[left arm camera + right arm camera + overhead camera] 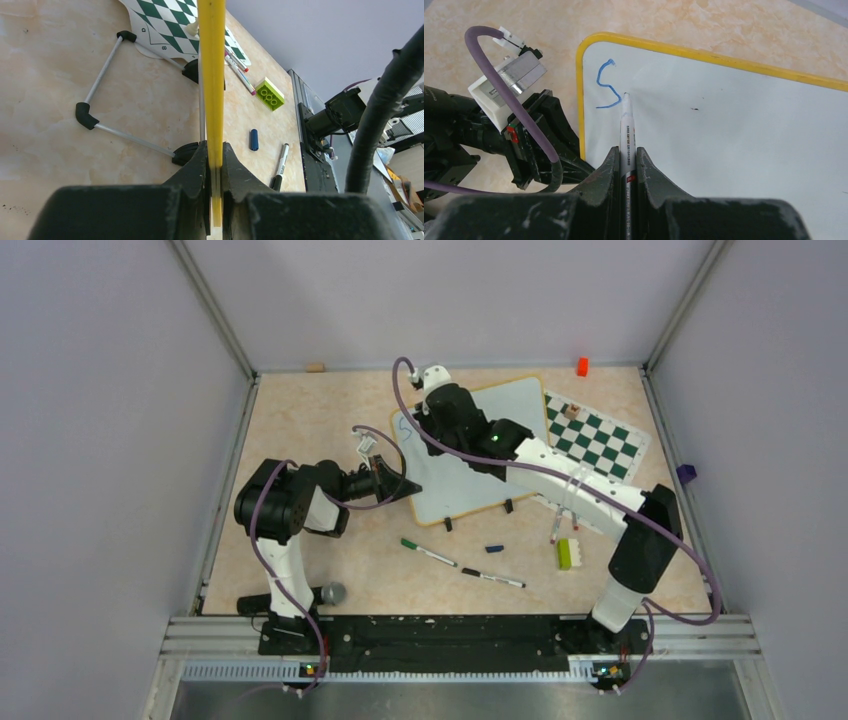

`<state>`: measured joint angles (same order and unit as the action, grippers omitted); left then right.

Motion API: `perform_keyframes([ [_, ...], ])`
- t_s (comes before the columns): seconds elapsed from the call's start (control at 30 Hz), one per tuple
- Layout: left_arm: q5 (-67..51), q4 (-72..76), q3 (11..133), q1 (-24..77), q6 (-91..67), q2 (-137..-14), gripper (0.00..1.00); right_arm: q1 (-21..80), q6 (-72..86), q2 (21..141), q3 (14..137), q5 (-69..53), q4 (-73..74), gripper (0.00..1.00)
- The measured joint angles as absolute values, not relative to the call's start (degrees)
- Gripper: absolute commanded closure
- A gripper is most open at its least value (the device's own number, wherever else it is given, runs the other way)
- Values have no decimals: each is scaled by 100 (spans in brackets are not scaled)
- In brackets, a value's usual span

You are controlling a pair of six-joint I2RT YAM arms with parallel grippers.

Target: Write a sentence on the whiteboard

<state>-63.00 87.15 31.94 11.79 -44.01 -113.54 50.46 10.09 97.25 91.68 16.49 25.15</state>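
Left jaws: clamped together on the yellow left rim of the whiteboard [212, 75], which runs straight out between them.
Whiteboard: propped on the tabletop [300, 420], reaching from the left jaws to under the right jaws.
Sentence [606, 85]: a single blue "S", just left of the pen tip.
Right jaws: closed on a white marker [627, 127], with the tip resting on the board just ahead of them.

Beige table [300, 440] carries the whiteboard [450, 490], a chessboard [600, 440], a green brick [565, 554], a green-tipped marker [429, 553], perhaps a blue cap [494, 549].
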Motion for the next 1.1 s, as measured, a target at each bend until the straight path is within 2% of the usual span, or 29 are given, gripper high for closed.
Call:
perform_keyframes([
  [1.1, -6276, 8700, 3194, 1184, -4397, -11354, 100, 5046, 1002, 9913, 9380, 2115, 2744, 100],
])
